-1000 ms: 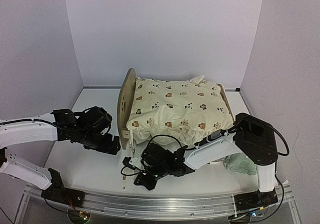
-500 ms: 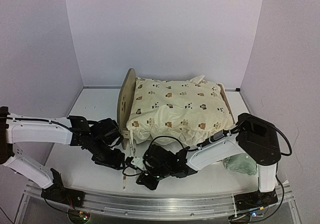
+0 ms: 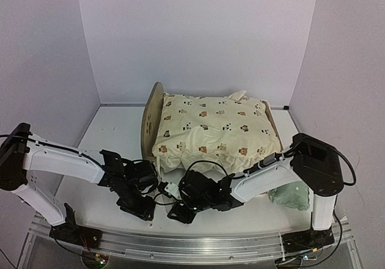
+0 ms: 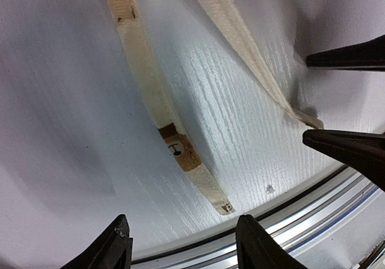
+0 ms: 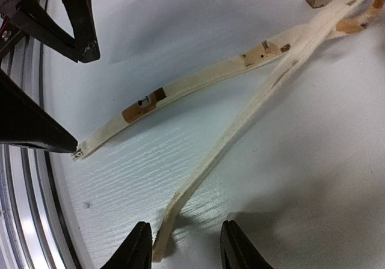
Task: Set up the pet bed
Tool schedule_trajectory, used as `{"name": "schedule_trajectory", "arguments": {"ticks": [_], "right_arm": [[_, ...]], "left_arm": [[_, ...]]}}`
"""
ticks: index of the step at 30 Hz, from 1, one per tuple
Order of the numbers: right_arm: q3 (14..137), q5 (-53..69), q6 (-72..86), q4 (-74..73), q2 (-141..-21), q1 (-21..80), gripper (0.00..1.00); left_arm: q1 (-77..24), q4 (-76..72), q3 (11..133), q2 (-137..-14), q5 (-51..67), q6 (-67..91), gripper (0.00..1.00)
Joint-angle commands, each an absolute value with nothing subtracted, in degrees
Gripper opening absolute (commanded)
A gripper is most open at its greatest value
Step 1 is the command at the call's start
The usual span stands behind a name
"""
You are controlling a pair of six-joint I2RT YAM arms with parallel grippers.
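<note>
Wooden pet bed (image 3: 151, 115) holds a cream cushion (image 3: 216, 130); both arms' jaws stand apart.

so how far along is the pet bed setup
Done: the bear-print cushion lies in the pet bed. In hand: the left pincer and right pincer hang open over its two loose ties on the table, gripping neither. To do: the ties look untied, and the mint pillow sits off the bed.

- Plain walls stand all around: a back wall (image 3: 198, 34), a left wall (image 3: 36, 58) and a right wall (image 3: 352, 58) (all pale purple-white).
- The table (image 3: 111, 124) is white.
- A shiny metal rail (image 3: 198, 243) runs along its near edge.
- The light is soft.
</note>
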State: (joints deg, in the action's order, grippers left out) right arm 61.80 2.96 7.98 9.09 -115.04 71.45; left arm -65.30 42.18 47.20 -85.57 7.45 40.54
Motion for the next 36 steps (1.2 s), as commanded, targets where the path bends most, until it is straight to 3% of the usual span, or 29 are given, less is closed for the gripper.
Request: {"name": "schedule_trajectory", "arguments": {"ticks": [1,10,12,18,20,36], "right_arm": [[59.7,2.5,9.3,4.2,-113.3,71.1,0.41],[57.4,3.6,9.1,5.0,-110.7,70.7,0.41],[57.0,3.8,9.2,5.2,-110.6,70.7,0.41],[56.1,4.0,9.1,5.6,-109.5,70.4,0.41],[55.7,4.0,9.1,5.7,-108.8,70.3,0.41],[60.5,-4.4,15.5,14.9,-107.2,68.5,0.44]], "left_arm": [[-66.6,40.6,49.0,-87.5,7.9,41.3,0.58],[-69.9,41.0,53.0,-95.4,4.7,41.5,0.51],[-70.2,41.7,53.9,-97.2,3.6,41.8,0.46],[-70.3,46.3,55.2,-99.5,1.1,43.3,0.08],[-70.3,47.1,54.8,-98.8,0.9,43.8,0.01],[-69.9,44.5,52.8,-84.8,-9.7,46.0,0.00]]}}
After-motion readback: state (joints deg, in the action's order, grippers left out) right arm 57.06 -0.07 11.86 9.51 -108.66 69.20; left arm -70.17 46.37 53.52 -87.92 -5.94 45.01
